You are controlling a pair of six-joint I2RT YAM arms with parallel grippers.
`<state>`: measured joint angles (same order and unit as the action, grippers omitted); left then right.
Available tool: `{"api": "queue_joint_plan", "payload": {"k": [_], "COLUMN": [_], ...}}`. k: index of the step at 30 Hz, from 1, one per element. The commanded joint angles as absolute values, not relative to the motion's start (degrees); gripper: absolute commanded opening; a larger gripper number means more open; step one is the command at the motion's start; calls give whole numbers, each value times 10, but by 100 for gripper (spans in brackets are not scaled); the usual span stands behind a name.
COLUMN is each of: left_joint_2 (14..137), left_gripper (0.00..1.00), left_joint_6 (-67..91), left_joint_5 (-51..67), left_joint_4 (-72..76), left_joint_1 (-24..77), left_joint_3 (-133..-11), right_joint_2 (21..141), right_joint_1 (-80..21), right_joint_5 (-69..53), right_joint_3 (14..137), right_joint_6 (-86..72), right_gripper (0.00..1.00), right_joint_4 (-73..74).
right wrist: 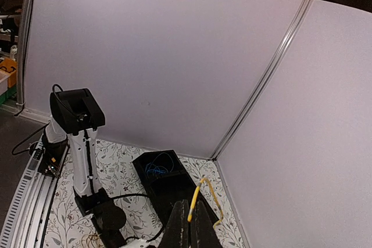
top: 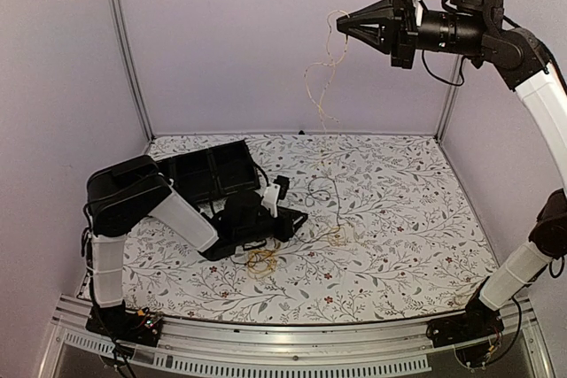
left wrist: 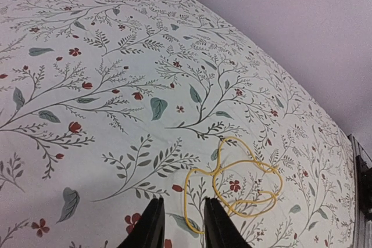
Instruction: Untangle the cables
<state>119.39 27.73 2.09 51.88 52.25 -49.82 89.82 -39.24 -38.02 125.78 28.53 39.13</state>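
Left gripper [left wrist: 182, 201]: low over the middle of the table [top: 399, 219]. The fingers [left wrist: 156, 219] stand a narrow gap apart and hold nothing.
Yellow coil [top: 261, 259]: flat on the table in loose loops, just ahead of the left gripper. One strand of its near edge runs into the gap between the fingers, unclamped.
Mid table: a small pale tangle [top: 337, 236] lies to the right of the left arm. The hanging cable comes down to it.
Box [top: 190, 179]: black, behind the left arm. A blue cable [right wrist: 157, 169] lies coiled inside, apart from the others.
Right gripper [top: 340, 26]: raised high at the far right. Its fingers are pressed together on the top end of the hanging cable, and a long yellow loop arches out past the tips and hangs back down.
Hanging cable [top: 324, 77]: a thin pale yellow strand, slack and kinked, dropping from the right gripper to the table.
Step in hand: likely pinning the coil with the left gripper while the right one holds the other cable up, to pull the two apart.
Next move: pinch the strand that lies in the gap, then keep it down or draw it toward the near edge. Watch that the raised cable slides free instead of dragging the coil.
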Motion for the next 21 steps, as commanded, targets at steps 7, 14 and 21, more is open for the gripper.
{"api": "queue_joint_plan", "payload": {"k": [7,14,21], "left_joint_2": [1064,944,901], "left_gripper": [54,59,69], "left_joint_6": [267,203,63], "left_joint_5": [-53,-93,-142], "left_joint_4": [611,587,521], "left_joint_1": [545,564,590], "left_joint_3": [-358,-295,-312], "right_joint_2": [884,882,890], "right_joint_1": [-389,-390,-389], "right_joint_5": [-363,-371,-374], "right_joint_3": [1195,1187,1186], "right_joint_6": [291,292,291], "right_gripper": [0,0,0], "right_joint_4": [387,394,390]}}
